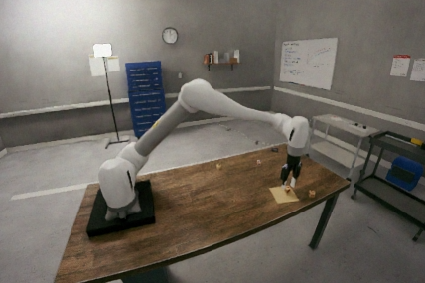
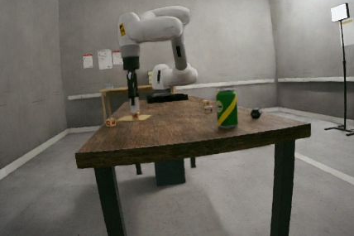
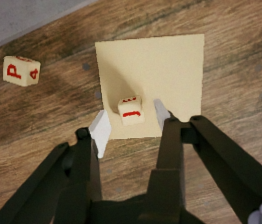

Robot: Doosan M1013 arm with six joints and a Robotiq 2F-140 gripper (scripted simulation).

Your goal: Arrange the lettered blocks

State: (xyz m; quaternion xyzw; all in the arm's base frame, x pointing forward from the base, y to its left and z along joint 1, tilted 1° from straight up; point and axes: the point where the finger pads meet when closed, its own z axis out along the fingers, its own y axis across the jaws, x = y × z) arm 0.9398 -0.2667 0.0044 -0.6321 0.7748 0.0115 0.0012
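The gripper (image 3: 130, 125) hangs over the mat (image 3: 153, 70) with its white pads (image 3: 102, 131) parted to a middling gap, gripping nothing. The lettered block (image 3: 131, 110) sits on the mat's lower half, centre of the wrist view, just beyond the fingertips and on the line between them, clear of both pads. By my read, a straight descent would bracket it, while the P block (image 3: 21, 70) waits off the mat at upper left.
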